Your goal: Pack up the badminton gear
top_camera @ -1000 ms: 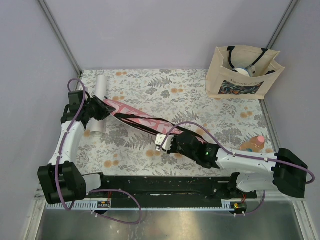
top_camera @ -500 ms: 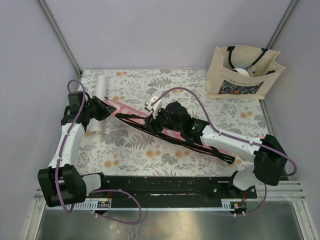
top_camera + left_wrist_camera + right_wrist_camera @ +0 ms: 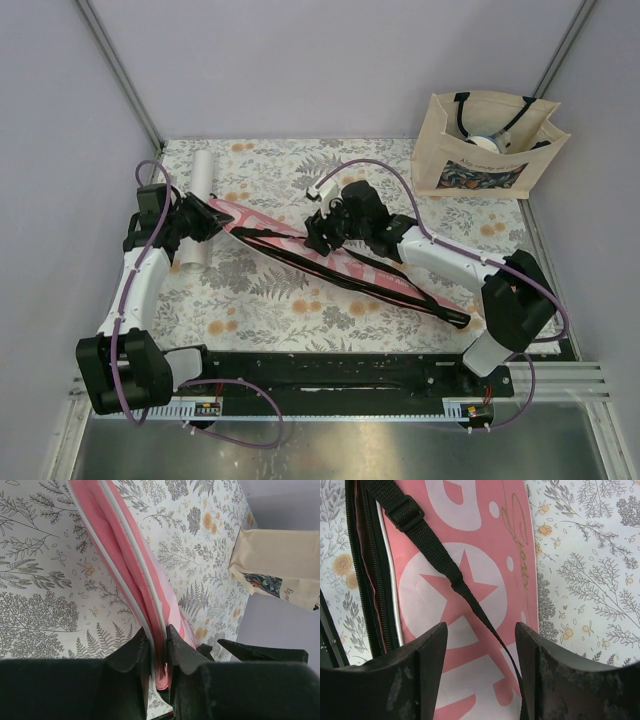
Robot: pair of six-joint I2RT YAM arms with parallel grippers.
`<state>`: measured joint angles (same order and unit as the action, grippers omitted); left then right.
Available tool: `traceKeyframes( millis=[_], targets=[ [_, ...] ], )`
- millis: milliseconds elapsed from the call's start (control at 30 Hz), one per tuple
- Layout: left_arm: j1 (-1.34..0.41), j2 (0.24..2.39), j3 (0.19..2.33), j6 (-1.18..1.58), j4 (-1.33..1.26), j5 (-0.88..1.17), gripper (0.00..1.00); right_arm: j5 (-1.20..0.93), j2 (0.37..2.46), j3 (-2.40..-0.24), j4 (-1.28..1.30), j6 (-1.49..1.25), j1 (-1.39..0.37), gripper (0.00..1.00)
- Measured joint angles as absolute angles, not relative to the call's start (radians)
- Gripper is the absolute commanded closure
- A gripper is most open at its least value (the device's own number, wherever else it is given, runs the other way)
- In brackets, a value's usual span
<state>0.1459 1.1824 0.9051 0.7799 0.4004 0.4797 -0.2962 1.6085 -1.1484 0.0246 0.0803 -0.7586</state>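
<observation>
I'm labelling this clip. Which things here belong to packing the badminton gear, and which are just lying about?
Belongs to the job:
- pink cover
- its black strap
- white tube
(The rackets can't be made out for sure.)

Lying about:
- tote bag
</observation>
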Motion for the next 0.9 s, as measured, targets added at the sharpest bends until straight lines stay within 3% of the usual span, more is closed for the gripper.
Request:
traceKeyframes(
  millis=[200,267,333,400,667,900],
  targets=[
    [0.146,1.178,0.894,0.785,0.393,0.482,1.00,-0.327,1.680,-1.191,0.080,0.133,-0.755,0.41],
    [0.146,1.178,0.891,0.784,0.393,0.482,1.00,-0.332,1.705,-1.202,0.093,0.141,-0.755,0.56],
    [0.146,1.177,0.888,0.785,0.393,0.481,1.00,-0.336,1.720,-1.217,0.110,0.152,-0.755,0.85],
    [0.146,1.177,0.888,0.786,0.390,0.481,1.00,-0.335,1.727,-1.241,0.136,0.154,-0.755,1.00],
    [0.145,1.172,0.870,0.806,0.374,0.456,1.00,-0.435,1.654,-1.323,0.187,0.020,-0.772,1.00],
    [0.139,1.171,0.859,0.844,0.345,0.433,1.00,-0.467,1.513,-1.159,-0.042,-0.246,-0.991,0.97]
  ],
)
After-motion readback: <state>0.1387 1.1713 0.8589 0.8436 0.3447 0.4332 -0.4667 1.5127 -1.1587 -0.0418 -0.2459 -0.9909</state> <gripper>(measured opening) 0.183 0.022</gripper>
